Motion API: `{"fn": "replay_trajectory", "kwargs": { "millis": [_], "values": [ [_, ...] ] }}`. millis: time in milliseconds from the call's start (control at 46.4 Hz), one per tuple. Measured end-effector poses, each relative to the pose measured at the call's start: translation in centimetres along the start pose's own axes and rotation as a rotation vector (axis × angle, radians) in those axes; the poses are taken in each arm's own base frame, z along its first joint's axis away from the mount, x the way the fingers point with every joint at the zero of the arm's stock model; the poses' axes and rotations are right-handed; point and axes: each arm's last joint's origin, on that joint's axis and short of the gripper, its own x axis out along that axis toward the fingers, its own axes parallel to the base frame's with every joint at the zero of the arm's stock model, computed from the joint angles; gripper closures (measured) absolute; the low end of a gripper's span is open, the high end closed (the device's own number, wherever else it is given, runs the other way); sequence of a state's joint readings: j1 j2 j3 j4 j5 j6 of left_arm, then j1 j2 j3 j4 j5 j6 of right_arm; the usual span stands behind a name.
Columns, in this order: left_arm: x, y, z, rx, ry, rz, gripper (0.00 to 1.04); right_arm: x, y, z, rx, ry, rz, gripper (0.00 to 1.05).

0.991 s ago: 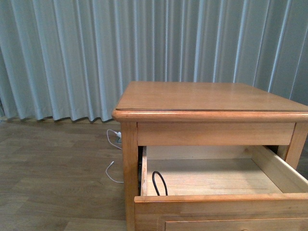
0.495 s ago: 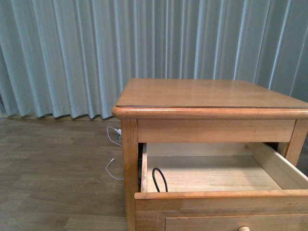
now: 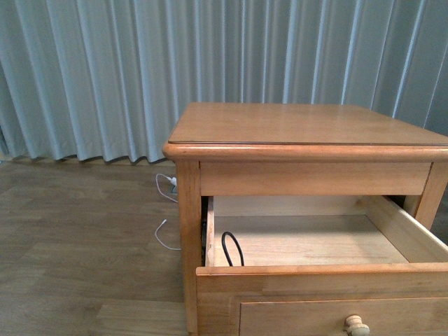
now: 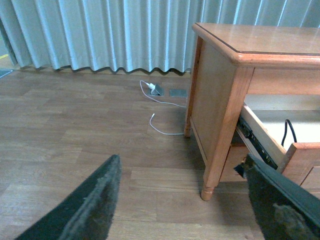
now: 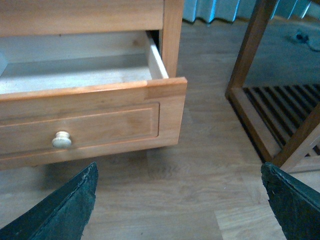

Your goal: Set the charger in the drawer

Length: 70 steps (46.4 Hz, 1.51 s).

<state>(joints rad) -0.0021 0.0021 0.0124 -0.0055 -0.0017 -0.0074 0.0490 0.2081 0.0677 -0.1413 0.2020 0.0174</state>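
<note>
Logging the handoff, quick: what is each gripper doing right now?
Left gripper: open, holding nothing.
Right gripper: open, holding nothing.

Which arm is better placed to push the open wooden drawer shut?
Likely right. The right end effector faces the honey-coloured wooden drawer and round pale knob head-on; the left end effector faces the wooden nightstand from the side.

Nothing readable's showing up tbh, no txt, labels, brands or nrs coming through in any view. The drawer (image 3: 308,278) front and its knob (image 3: 356,324) are looking like plain wood, and the cabinet top (image 3: 308,124) isn't carrying any print either.
</note>
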Motion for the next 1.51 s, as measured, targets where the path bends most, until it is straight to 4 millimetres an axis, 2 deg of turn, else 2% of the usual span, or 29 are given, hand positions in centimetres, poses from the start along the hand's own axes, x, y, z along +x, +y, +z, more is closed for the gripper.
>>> {"fn": "replay_trajectory", "kwargs": {
  "millis": [129,172,409,797,1034,1508],
  "values": [
    [0.0,0.0,0.0,0.002,0.000,0.000,0.04,1.6,0.3,0.5,0.000,0.098,0.093,0.08],
    [0.0,0.0,0.0,0.001,0.000,0.000,0.07,2.7,0.4,0.3,-0.002,0.140,0.124,0.08],
    [0.0,0.0,0.0,0.002,0.000,0.000,0.06,8.4,0.9,-0.2,-0.023,0.251,0.176,0.08],
    [0.0,0.0,0.0,0.002,0.000,0.000,0.06,14.7,3.6,-1.3,-0.059,0.314,0.240,0.08],
    [0.0,0.0,0.0,0.002,0.000,0.000,0.06,17.4,4.9,-1.6,-0.044,0.312,0.249,0.08],
    [0.0,0.0,0.0,0.002,0.000,0.000,0.06,20.8,6.5,-1.6,-0.007,0.274,0.237,0.08]
  ]
}}
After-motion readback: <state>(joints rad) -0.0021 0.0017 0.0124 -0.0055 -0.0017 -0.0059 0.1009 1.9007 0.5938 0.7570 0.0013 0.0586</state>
